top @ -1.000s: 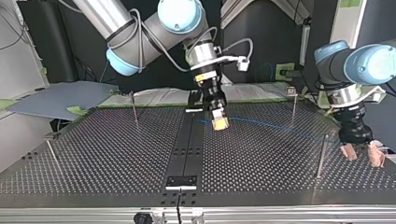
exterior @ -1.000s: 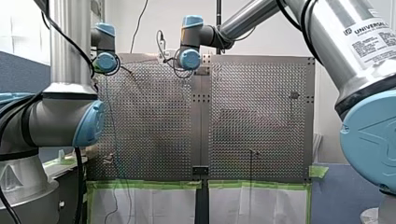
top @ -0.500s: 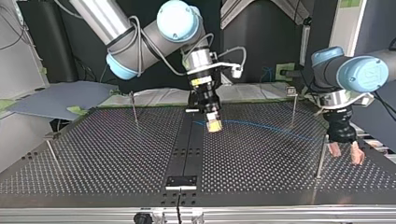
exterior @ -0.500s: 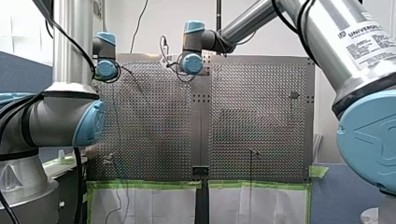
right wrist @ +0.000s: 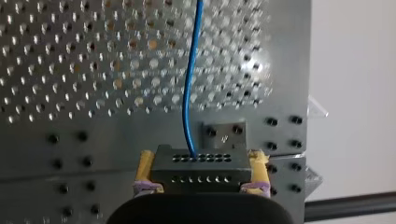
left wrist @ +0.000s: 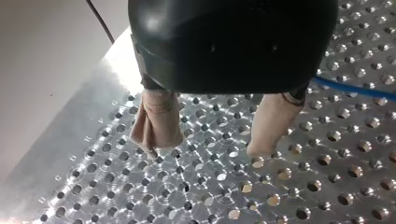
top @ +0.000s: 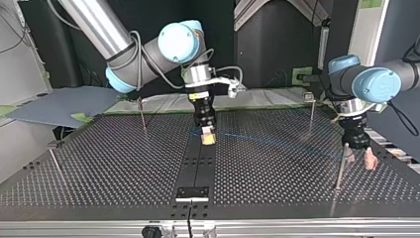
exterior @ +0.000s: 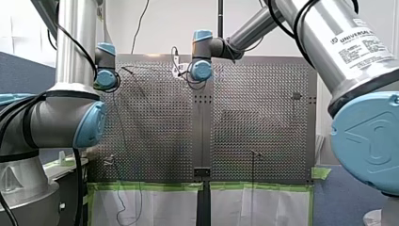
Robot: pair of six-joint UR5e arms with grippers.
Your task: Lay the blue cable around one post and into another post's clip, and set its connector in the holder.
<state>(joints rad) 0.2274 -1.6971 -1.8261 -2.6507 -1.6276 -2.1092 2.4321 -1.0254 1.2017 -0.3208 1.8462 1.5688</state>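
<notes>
R gripper point(top: 208, 138) gone top-view left; connector point(right wrist: 200, 168) part-hidden, cable point(right wrist: 186, 102) cut off.

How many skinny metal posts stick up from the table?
4 posts, in the top view: far-left post, back-left post, back-right post, near-right post. More may be hidden.

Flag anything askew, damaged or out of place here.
Nothing stands out. My right gripper holds the connector squarely, the blue cable leaves it without kinks, and my left gripper hangs open and empty over the table.
</notes>
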